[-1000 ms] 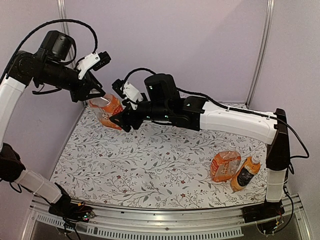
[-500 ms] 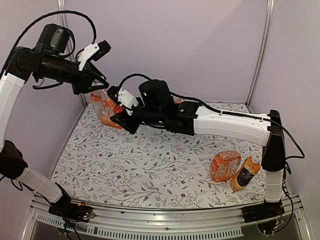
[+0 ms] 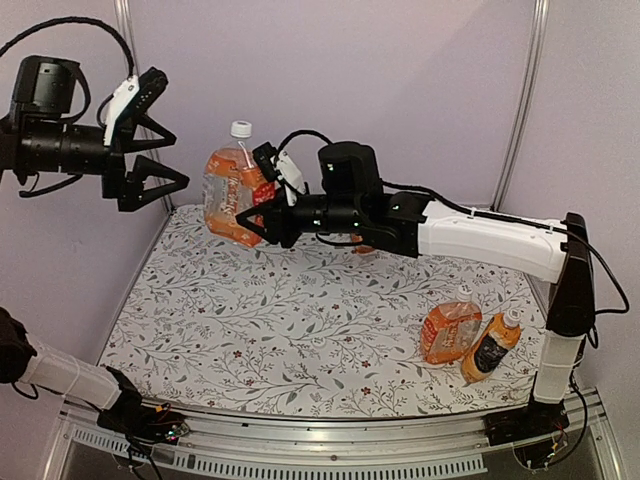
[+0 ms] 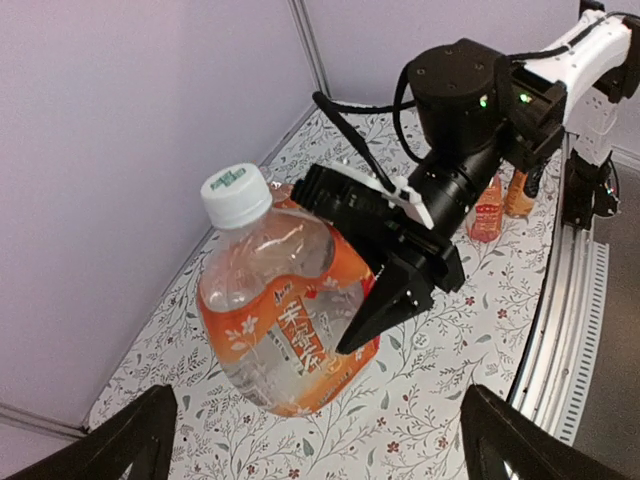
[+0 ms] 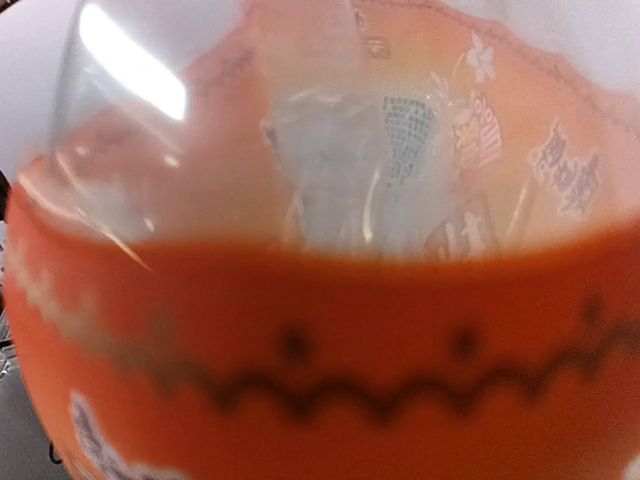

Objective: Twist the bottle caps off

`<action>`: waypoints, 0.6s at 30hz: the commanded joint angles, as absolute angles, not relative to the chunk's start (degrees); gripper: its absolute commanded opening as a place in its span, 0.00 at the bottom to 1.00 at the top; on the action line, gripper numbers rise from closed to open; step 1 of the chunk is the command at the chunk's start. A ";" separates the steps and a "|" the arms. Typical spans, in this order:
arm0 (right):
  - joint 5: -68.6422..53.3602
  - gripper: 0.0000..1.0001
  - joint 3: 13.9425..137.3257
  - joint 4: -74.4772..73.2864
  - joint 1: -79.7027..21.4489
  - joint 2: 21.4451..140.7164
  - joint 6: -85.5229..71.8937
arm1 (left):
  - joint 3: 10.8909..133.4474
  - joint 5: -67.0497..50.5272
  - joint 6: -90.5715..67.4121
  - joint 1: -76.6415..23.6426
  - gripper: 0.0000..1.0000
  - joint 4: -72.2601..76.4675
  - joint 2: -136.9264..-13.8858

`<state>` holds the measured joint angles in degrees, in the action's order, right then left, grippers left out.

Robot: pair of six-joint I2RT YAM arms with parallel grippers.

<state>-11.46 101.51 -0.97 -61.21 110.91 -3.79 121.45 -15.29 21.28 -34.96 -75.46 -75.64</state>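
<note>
My right gripper is shut on the side of a clear bottle with an orange label, holding it upright above the table's far left. Its white bottle cap sits on top; the left wrist view shows the same cap and bottle with the black right fingers clamped on the label. My left gripper hangs open to the left of the bottle, apart from it, with nothing between its fingers. The right wrist view is filled by the blurred bottle.
Two more bottles lie at the front right of the flower-patterned table: an orange-labelled one and a dark-labelled one with a white cap. Purple walls close in the back and left.
My left gripper has let go of the bottle's top, opened wide and drawn back to the left. My right gripper has shut on the bottle and raised it upright.
</note>
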 commanded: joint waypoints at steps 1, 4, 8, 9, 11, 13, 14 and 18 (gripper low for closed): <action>-26.77 0.16 97.38 3.01 -61.03 103.52 -5.09 | 109.54 -22.57 21.58 -35.09 1.00 -73.72 -62.24; -33.68 0.15 95.40 3.52 -61.05 100.07 -4.77 | 102.89 -30.84 19.17 -35.02 1.00 -71.82 -58.47; -37.43 0.15 93.36 3.95 -61.55 97.29 -3.81 | 93.28 -36.05 16.65 -34.90 1.00 -64.08 -54.00; -36.71 0.15 93.01 3.93 -62.03 96.73 -2.86 | 91.66 -36.32 15.34 -34.89 1.00 -61.91 -53.42; -35.91 0.15 92.52 3.78 -62.95 96.06 -1.27 | 89.13 -38.78 13.31 -34.94 0.99 -57.98 -52.83; -36.18 0.15 92.54 3.80 -63.52 95.81 -0.64 | 85.80 -39.51 9.43 -34.98 0.99 -52.14 -52.22; -36.25 0.15 92.62 3.76 -63.74 95.88 -0.62 | 84.50 -39.56 7.44 -34.98 0.99 -48.96 -52.02; -36.31 0.14 92.55 3.33 -64.39 95.72 1.87 | 81.33 -43.45 2.57 -35.43 0.95 -41.32 -52.12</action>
<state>-35.14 93.34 3.31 -63.66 96.68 -0.93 83.44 -38.15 9.76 -34.87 -53.54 -52.53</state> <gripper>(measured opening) 0.351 0.962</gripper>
